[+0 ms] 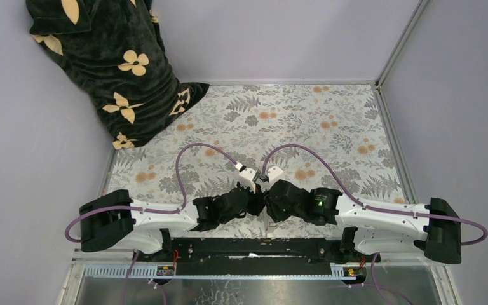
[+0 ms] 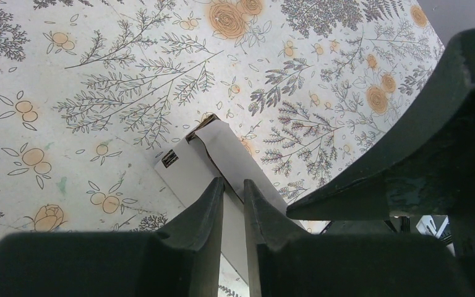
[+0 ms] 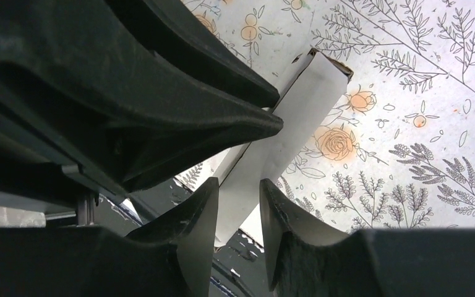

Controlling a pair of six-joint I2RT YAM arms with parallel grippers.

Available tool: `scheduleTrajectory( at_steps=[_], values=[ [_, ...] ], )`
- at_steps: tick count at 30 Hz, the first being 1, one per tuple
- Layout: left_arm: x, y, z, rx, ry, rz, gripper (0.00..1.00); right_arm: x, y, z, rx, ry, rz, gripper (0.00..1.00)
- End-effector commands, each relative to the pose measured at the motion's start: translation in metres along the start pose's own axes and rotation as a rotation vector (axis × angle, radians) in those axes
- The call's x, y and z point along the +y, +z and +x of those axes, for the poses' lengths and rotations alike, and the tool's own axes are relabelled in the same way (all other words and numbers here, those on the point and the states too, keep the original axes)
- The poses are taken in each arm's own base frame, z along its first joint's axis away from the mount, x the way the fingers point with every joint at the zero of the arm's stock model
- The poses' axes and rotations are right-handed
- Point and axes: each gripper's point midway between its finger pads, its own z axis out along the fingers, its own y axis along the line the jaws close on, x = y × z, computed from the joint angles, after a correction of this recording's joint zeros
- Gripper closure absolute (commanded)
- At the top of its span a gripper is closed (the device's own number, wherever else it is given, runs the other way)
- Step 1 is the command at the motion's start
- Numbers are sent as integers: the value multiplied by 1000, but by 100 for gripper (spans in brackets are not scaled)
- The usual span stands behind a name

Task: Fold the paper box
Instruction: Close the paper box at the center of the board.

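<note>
Top external view: both arms fold inward and the left gripper (image 1: pixel 255 199) and right gripper (image 1: pixel 269 202) meet tip to tip near the table's near edge, at mid width. The floral table cover (image 1: pixel 305 121) runs on from there to the grey walls (image 1: pixel 279 38). A dark flowered blanket (image 1: pixel 121 70) fills the far left corner.

Left wrist view: the left gripper (image 2: pixel 233 185) stands narrow, its fingertips over the seam in the middle of the paper box (image 2: pixel 219 154). The box is a long white sleeve, its open end pointing away over the cover. The right gripper (image 2: pixel 433 142) sits close alongside.

Right wrist view: the right gripper (image 3: pixel 238 185) stands somewhat wider, with a flat white panel of the paper box (image 3: pixel 309 99) between its fingers (image 3: pixel 281 213). Whether they press on it cannot be told. The left gripper (image 3: pixel 192 111) overlaps the box's left side.
</note>
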Motion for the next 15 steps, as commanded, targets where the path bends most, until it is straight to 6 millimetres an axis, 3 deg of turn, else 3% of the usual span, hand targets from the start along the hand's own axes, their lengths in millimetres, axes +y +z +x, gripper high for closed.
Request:
scheduleTrajectory(
  at_steps=[1, 7, 15],
  values=[
    [22, -5, 35, 107, 48, -55, 77, 12, -16, -14, -25, -2, -53, 62],
    [23, -6, 36, 111, 50, -57, 77, 17, -24, -19, -45, 7, -79, 64],
    [26, -5, 41, 120, 50, -64, 77, 27, -26, -1, 37, -11, -92, 80]
  ],
)
